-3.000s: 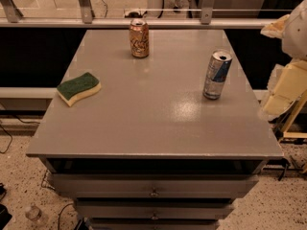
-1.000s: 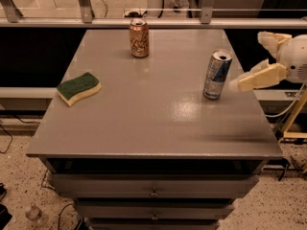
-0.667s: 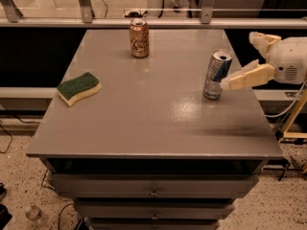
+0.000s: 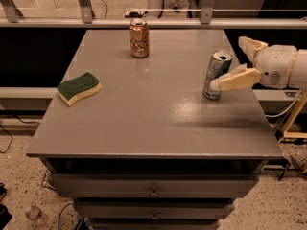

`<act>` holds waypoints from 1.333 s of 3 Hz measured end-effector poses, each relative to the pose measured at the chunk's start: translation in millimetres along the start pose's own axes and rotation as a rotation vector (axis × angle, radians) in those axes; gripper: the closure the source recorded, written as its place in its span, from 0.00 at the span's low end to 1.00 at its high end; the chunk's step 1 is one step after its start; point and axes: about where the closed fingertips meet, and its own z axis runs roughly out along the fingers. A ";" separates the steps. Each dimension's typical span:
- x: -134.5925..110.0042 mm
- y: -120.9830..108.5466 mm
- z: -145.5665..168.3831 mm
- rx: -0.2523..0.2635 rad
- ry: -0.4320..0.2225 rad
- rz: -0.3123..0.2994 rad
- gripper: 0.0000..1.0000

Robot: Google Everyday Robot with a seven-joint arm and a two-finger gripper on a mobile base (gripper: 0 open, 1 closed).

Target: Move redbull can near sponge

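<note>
The redbull can [image 4: 216, 71], slim, silver and blue, stands upright on the right side of the grey table [image 4: 153, 119]. The sponge [image 4: 79, 87], green on top with a pale yellow base, lies near the table's left edge, far from the can. My gripper [image 4: 228, 63] reaches in from the right with its jaws open. The near finger [image 4: 235, 79] crosses in front of the can's lower part, and the far finger [image 4: 250, 45] sits behind and to the right of the can. The can rests on the table.
An orange-brown patterned can [image 4: 139, 38] stands at the back middle of the table. A metal rail [image 4: 153, 23] with posts runs behind the table. Drawers [image 4: 153, 190] sit under the front edge. The table's right edge is just beside the redbull can.
My gripper has come in from the right and above, moving down and left until its open fingers are at the redbull can. The cans and the sponge have not moved.
</note>
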 end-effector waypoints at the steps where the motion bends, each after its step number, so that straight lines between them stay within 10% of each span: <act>1: 4.9 1.2 12.2 -0.010 -0.045 0.012 0.00; 2: 10.1 3.9 21.6 -0.021 -0.086 0.024 0.00; 4: 24.5 5.5 25.2 -0.005 -0.186 0.058 0.32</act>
